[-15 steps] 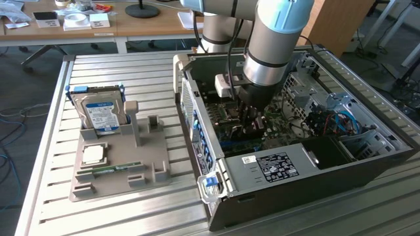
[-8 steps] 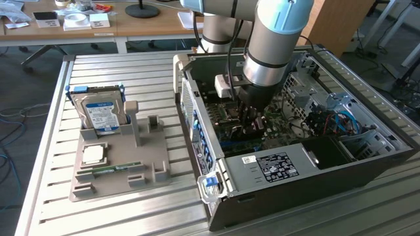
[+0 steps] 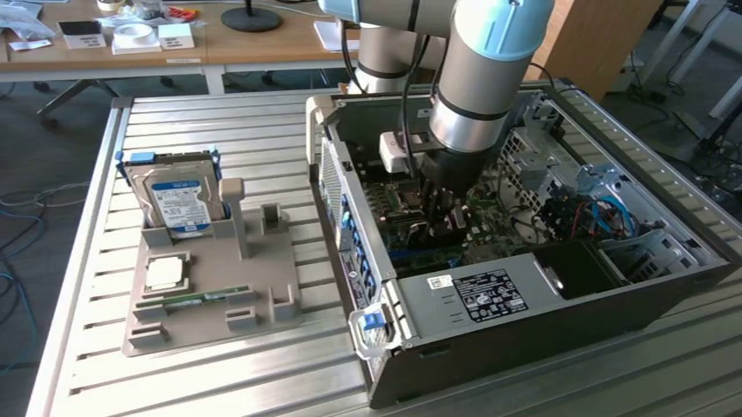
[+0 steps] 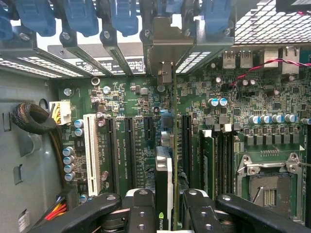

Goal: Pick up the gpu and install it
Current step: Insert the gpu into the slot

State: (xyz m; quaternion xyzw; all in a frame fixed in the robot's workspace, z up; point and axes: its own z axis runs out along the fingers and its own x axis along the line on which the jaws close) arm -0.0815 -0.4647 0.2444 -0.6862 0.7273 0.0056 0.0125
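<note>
My gripper (image 3: 447, 221) is down inside the open computer case (image 3: 649, 295), over the motherboard (image 3: 406, 204). In the wrist view the gpu (image 4: 164, 182) stands edge-on between the two black fingers (image 4: 141, 213), and the gripper (image 4: 167, 216) is shut on it. Its silver end bracket (image 4: 165, 48) reaches the rear slot openings under the blue latches (image 4: 121, 17). The card's lower edge lies along the black expansion slots (image 4: 130, 155) of the green board; whether it is seated in a slot I cannot tell.
Left of the case, a grey holder (image 3: 273, 300) carries the silver hard drive (image 3: 180, 204), a CPU (image 3: 166, 274) and a green RAM stick (image 3: 203, 300). The power supply (image 3: 481, 295) sits near the case rear. RAM sticks (image 4: 206, 160) and the CPU socket (image 4: 267, 187) are to the right of the card in the wrist view.
</note>
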